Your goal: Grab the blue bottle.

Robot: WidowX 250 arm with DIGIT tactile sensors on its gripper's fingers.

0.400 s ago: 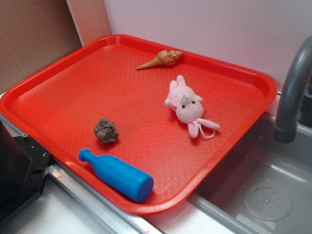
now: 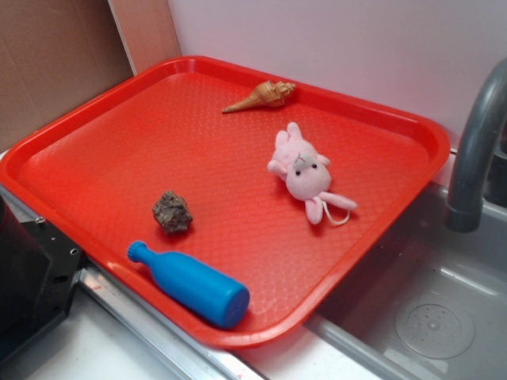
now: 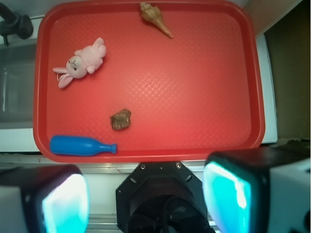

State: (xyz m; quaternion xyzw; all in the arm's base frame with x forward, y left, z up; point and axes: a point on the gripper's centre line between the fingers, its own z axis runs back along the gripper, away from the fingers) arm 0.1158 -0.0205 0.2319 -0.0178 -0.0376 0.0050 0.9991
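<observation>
A red tray point(image 2: 95, 127) holds four things. The bottle point(image 2: 190, 285) lies on its side along the near rim at about 7 o'clock from the tray's middle in the exterior view, neck toward 10 o'clock and its flat base toward 4 o'clock. A rock point(image 2: 172, 212) sits just beyond the neck, near it but apart. A pink plush point(image 2: 305, 172) lies toward 3 o'clock, and a shell point(image 2: 261, 96) rests near the far rim at 12 o'clock — both well apart from the bottle.

In the wrist view the bottle point(image 3: 81, 145) is at the tray's lower left, neck pointing to 3 o'clock, with the rock point(image 3: 120, 119) up at its 1 o'clock. The jaws stand wide open and hold nothing — the two fingers point(image 3: 63, 204) frame the lower corners of that view, short of the tray's near rim. A sink point(image 2: 428, 317) with a grey faucet point(image 2: 475, 150) lies beside the tray.
</observation>
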